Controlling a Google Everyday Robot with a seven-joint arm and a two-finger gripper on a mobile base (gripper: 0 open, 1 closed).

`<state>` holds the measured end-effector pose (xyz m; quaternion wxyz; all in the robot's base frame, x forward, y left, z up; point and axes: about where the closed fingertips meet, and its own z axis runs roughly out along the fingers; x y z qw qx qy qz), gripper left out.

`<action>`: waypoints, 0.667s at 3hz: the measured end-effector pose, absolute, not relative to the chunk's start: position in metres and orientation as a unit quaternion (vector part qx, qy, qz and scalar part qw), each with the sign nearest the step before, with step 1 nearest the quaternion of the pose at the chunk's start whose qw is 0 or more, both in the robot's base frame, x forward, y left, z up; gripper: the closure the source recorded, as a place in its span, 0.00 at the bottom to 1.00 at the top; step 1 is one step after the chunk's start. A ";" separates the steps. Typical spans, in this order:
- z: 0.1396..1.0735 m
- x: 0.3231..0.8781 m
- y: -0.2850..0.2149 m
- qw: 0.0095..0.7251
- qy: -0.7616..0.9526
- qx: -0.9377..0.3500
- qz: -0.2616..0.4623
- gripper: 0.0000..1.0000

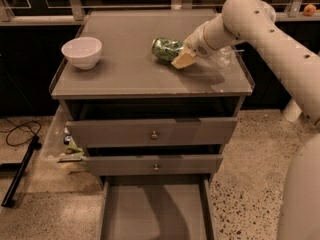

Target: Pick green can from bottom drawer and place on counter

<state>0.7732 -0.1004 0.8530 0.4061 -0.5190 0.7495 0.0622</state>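
The green can (pixel 165 49) lies tilted on its side at the middle right of the counter (pixel 125 74), at or just above its surface. My gripper (pixel 178 56) reaches in from the right and is opening at the can's right end, with a tan finger (pixel 184 59) in front of it. The bottom drawer (pixel 155 209) is pulled open below the two knobbed drawers, and its flat grey floor shows nothing in it.
A white bowl (pixel 81 51) stands at the counter's left. A clear plastic bottle (pixel 223 57) lies behind my arm near the right rim. Clutter (pixel 70 148) sits left of the cabinet, with a black stand (pixel 20 174) and a cable (pixel 20 131) on the floor.
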 end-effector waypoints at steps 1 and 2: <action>0.853 0.773 -0.100 0.406 0.750 -0.519 0.062 0.11; 0.853 0.773 -0.100 0.406 0.750 -0.519 0.062 0.00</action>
